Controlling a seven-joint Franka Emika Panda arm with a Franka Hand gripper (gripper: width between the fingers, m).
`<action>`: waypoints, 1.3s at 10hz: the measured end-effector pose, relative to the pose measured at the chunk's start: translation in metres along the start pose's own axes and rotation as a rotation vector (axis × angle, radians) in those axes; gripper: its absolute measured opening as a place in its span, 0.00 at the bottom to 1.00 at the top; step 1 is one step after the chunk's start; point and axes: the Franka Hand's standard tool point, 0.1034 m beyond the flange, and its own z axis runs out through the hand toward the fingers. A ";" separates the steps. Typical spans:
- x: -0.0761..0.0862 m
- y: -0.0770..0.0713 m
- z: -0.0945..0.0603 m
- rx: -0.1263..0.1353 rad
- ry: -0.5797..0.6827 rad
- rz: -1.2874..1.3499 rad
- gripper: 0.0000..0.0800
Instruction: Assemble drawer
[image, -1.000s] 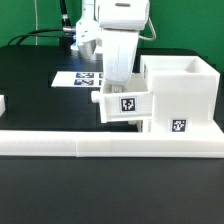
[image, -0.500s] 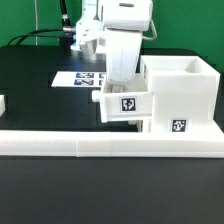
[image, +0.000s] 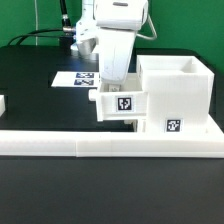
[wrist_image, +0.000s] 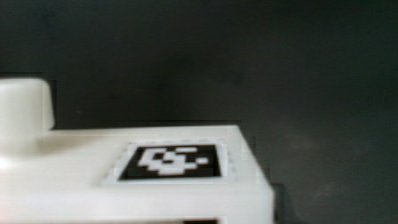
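The table (image: 30, 75) was black, and a long low white wall (image: 110, 143) ran across its front. Behind that wall, toward the exterior view's right, stood the casing (image: 177, 95): a tall white plastic box, open at the top, with one black-and-white square tag low on its front. A small white tray (image: 120, 105), tagged on its front face, touched the casing's side toward the exterior view's left and sat partly pushed into it; how far it went in could not be made out. The arm (image: 118, 35) rose directly above the tray, hiding part of the tray's top and part of the marker board (image: 78, 78) behind it. The gripper (image: 112, 88) reached down at the tray; whether its jaws were closed on it could not be told. In the blurred wrist view, a white tagged surface (wrist_image: 178, 162) filled the lower frame, cut off by the edges.
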 end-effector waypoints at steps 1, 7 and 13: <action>0.003 0.003 -0.001 0.002 -0.032 -0.048 0.06; 0.002 0.004 -0.001 0.020 -0.070 -0.029 0.14; -0.004 0.014 -0.041 -0.021 -0.086 0.011 0.80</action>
